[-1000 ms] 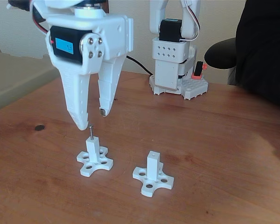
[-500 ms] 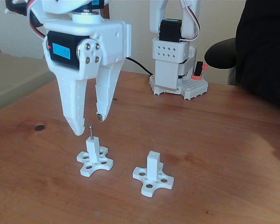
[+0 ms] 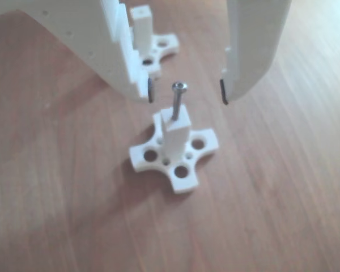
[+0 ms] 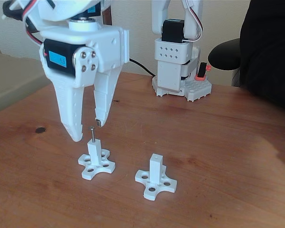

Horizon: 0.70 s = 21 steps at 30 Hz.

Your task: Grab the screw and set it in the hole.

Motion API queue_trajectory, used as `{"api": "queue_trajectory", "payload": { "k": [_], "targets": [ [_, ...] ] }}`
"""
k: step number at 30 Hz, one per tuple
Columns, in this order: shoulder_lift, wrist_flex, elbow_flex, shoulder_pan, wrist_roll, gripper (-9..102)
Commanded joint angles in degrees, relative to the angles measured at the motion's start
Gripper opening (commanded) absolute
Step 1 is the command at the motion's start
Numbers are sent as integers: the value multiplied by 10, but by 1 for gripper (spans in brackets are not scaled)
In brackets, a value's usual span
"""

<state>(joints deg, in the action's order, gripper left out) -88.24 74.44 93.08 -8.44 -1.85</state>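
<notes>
The thin grey screw (image 3: 176,101) (image 4: 92,134) stands upright with its shaft sunk in the hole on top of a white square post (image 3: 174,136) (image 4: 93,152) on a cross-shaped base. My white gripper (image 3: 187,93) (image 4: 87,132) hangs open just above it, one fingertip on each side of the screw head, apart from it. A second white post (image 4: 155,167) (image 3: 141,25) stands on its own base nearby; its small top hole (image 4: 155,156) holds nothing.
The arm's white base (image 4: 180,71) stands at the back of the brown wooden table (image 4: 218,156). A person in dark clothing (image 4: 270,52) sits at the right edge. A small dark spot (image 4: 40,129) marks the table at left.
The open gripper has come down and shifted left slightly. The screw stays upright in the left post.
</notes>
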Motion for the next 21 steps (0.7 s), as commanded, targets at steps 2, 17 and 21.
{"api": "queue_trajectory", "payload": {
  "k": [2, 17, 21],
  "targets": [
    [-13, -6, -50, 0, -7, 15],
    [-6, -6, -54, 4, -8, 15],
    [1, -6, -59, 5, -7, 15]
  ]
}}
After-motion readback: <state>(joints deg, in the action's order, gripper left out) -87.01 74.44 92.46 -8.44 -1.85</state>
